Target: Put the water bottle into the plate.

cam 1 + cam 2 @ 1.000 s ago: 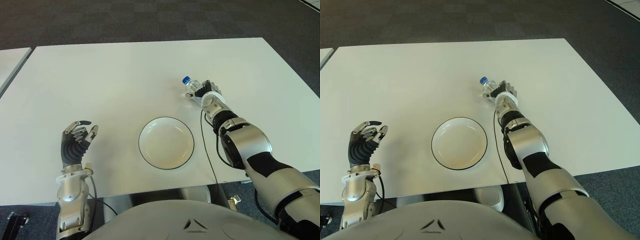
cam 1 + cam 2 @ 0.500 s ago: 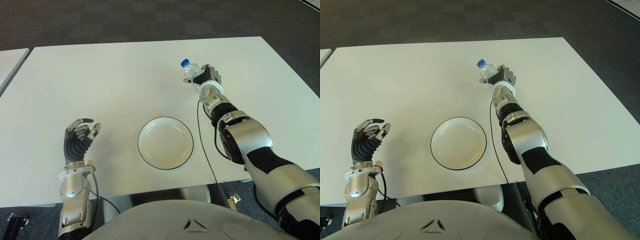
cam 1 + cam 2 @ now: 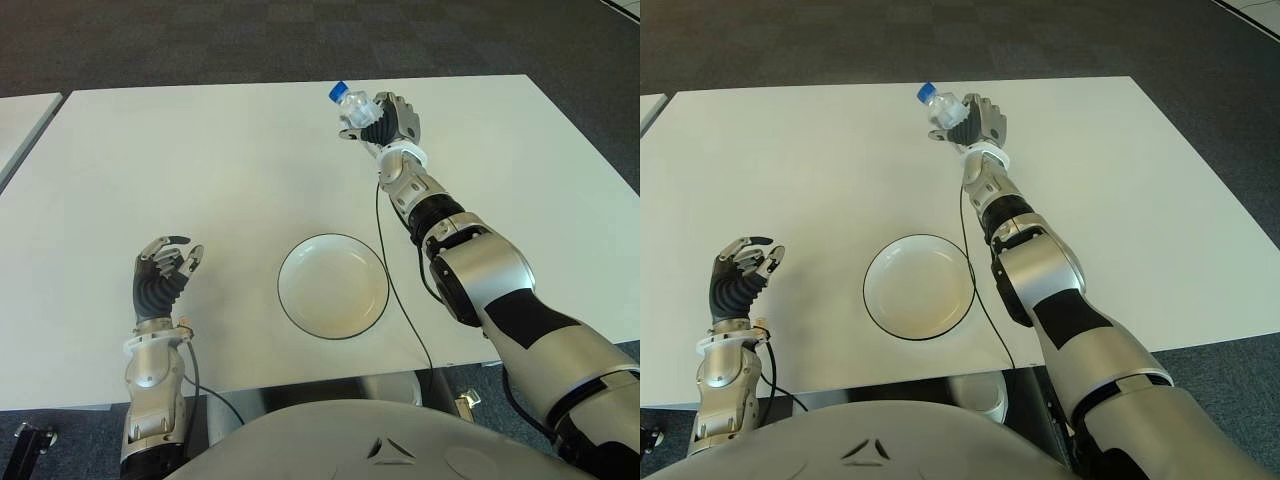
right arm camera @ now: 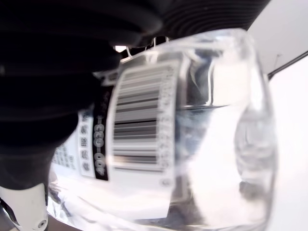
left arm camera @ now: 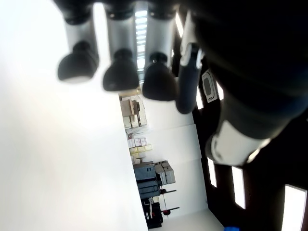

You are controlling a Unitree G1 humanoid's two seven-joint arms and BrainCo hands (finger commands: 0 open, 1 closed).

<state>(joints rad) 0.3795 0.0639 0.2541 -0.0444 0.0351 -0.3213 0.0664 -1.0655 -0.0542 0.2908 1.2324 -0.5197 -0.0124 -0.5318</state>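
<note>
A clear water bottle (image 3: 353, 107) with a blue cap is held in my right hand (image 3: 385, 122), raised above the far part of the white table (image 3: 200, 170). The cap points up and to the left. Up close in the right wrist view the bottle (image 4: 192, 134) fills the picture, its barcode label showing, with dark fingers (image 4: 62, 72) wrapped around it. A white plate (image 3: 333, 286) with a dark rim lies on the table near the front edge, well short of the bottle. My left hand (image 3: 160, 280) shows at the front left, left of the plate, fingers loosely curled and holding nothing.
A thin black cable (image 3: 392, 290) hangs from my right forearm past the plate's right side. Another white table's corner (image 3: 20, 125) shows at the far left. Dark carpet (image 3: 300, 40) lies beyond the table.
My right hand has lifted the bottle off the table and carried it up and to the left. The left hand has shifted only slightly.
</note>
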